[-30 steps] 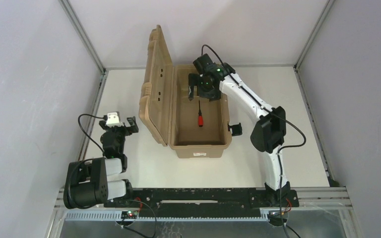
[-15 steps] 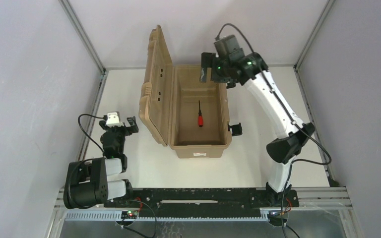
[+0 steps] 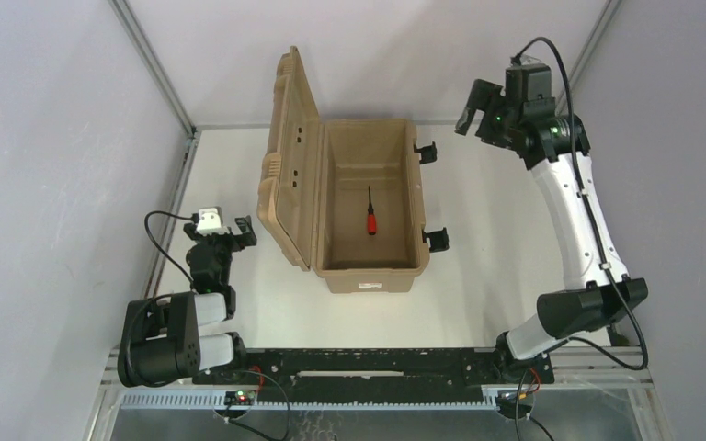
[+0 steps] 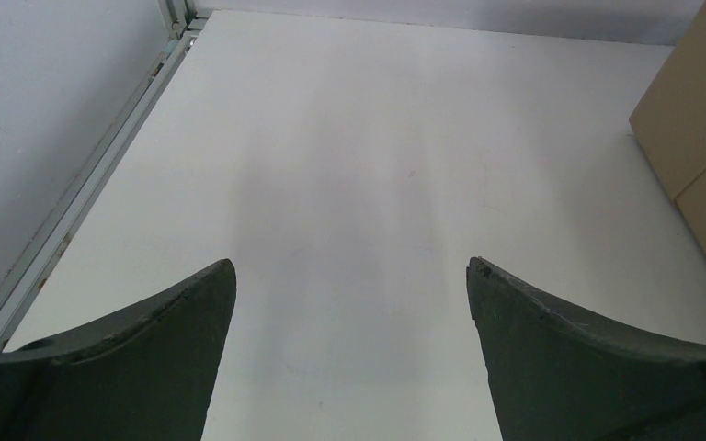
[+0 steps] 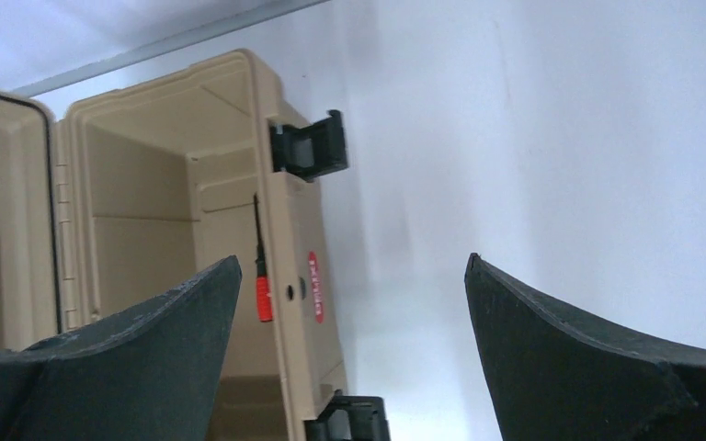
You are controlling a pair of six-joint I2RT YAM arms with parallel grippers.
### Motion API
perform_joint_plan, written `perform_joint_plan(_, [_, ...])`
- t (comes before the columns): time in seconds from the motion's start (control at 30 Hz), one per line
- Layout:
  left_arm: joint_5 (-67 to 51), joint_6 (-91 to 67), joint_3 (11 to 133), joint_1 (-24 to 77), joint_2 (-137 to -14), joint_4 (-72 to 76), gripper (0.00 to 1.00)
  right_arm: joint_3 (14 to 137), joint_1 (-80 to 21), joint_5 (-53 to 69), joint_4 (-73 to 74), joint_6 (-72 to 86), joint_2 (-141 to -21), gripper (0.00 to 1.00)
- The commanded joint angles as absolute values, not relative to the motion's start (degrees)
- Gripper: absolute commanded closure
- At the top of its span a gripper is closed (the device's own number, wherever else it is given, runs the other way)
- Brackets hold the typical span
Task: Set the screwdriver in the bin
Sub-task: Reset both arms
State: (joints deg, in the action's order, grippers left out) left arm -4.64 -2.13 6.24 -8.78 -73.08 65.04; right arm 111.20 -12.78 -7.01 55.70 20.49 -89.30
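The screwdriver (image 3: 370,219) lies flat on the floor of the bin (image 3: 372,278), near the middle, with its thin dark shaft pointing to the far end. The right pincer (image 5: 349,262) hangs high over the far right corner of the counter (image 3: 506,211), well apart from the bin, spread wide with nothing in it. The left pincer (image 4: 349,264) sits low beside the lid (image 3: 292,156), also wide and empty.

To my eye the placing is done, and what is left is bringing the right arm home. It should stay high and swing outside the two black latches (image 3: 436,239) that jut from the right long side.

The bin is tan moulded plastic, boxy and stiff, with its ribbed lid standing upright. The screwdriver's handle is short, red and smooth. The counter is plain matte white.
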Motion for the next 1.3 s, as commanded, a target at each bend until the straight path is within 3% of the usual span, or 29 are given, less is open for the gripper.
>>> perform_joint_plan(0.0, [-4.3,-2.2,8.5,-8.5,-72.4,66.3,0.00,103.1,-8.6,-4.8,46.4,19.3,-84.8,0.00])
perform_joint_plan(0.43, [-4.2,-2.2,8.5,-8.5,-72.4,66.4,0.00,79.5,-2.6,-4.8,28.6,17.3,-80.8,0.00])
perform_joint_plan(1.27, [-4.2,-2.2,8.4,-8.5,-72.4,66.4,0.00,66.0,-2.7,-0.6,16.2,13.5,-93.4,0.00])
